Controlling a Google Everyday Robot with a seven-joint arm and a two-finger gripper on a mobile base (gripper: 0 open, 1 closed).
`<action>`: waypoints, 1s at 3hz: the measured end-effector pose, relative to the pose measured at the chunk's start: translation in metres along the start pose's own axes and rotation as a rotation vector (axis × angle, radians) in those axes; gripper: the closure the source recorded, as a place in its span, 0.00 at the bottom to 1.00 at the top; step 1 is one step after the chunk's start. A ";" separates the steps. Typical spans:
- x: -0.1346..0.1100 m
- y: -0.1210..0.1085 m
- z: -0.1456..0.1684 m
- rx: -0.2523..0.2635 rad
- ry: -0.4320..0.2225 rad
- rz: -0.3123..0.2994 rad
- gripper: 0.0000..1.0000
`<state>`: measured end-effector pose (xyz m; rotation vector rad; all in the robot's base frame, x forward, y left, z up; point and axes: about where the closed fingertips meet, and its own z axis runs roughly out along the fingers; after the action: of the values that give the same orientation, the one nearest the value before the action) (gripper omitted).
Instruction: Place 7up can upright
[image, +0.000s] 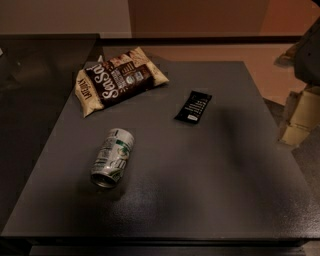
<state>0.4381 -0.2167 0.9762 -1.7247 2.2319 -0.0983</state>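
The silver-white aluminium 7up can (113, 157) lies on its side at the front-left of the dark grey table (210, 175). The beige gripper (300, 117) hangs beyond the table's right edge; its grip cannot be told.

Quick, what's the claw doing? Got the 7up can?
The claw is at the right edge, beside the table; open or closed cannot be told.
The 7up can lies on its side on the table, apart from it.
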 end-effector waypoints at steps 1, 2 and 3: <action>0.000 0.000 0.000 0.000 0.000 0.000 0.00; -0.020 0.003 -0.001 0.009 -0.017 -0.089 0.00; -0.046 0.010 0.001 0.007 -0.048 -0.222 0.00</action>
<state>0.4391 -0.1703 0.9821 -1.9438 1.9976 -0.1136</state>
